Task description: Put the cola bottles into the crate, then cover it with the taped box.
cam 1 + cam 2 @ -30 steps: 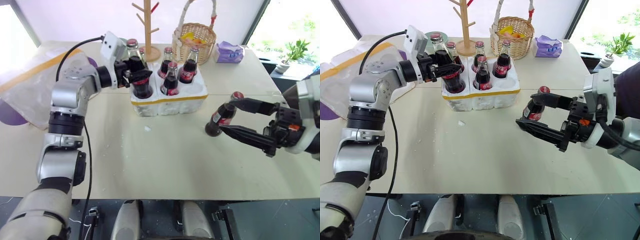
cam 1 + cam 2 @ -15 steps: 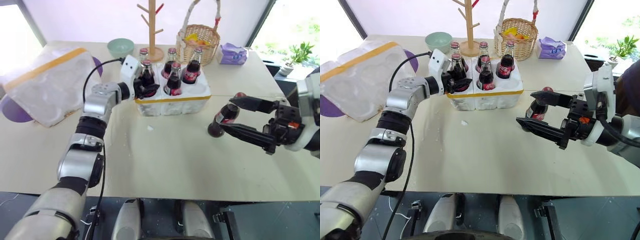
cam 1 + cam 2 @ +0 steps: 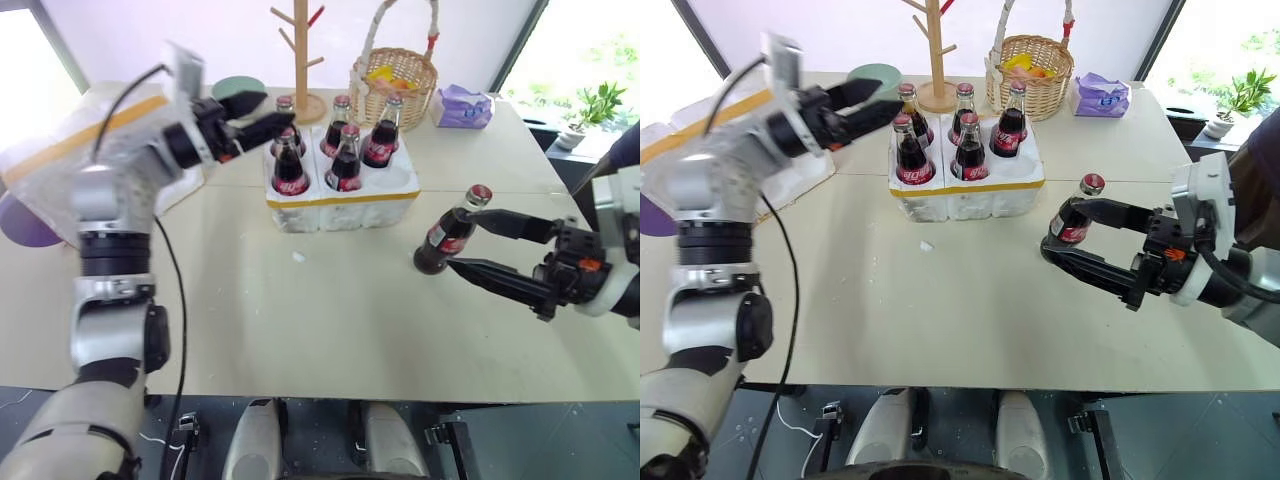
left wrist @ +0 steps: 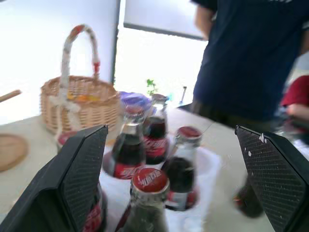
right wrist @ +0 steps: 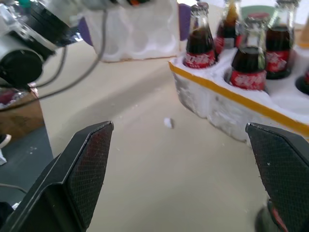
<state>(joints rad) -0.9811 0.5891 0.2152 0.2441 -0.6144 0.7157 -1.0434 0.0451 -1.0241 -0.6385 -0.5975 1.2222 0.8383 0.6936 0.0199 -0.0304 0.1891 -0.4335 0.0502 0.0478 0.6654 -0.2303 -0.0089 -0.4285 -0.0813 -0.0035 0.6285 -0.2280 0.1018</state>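
Five cola bottles [image 3: 345, 158] upright in the crate [image 3: 342, 197] on our bench [image 3: 300, 320], our left claw [image 3: 262, 112] spread empty just above the crate, sixth bottle [image 3: 447, 232] upright by our right claw [image 3: 468, 243]'s open fingers, right of the crate.

Bright windowed room, table [image 3: 330, 300], basket [image 3: 390, 85]

Five cola bottles [image 3: 970, 150] seated in crate [image 3: 967, 190] – sixth bottle [image 3: 1074, 218] upright on worktop [image 3: 940, 300] by right gripper [image 3: 1052, 228] fingers, spread wide.
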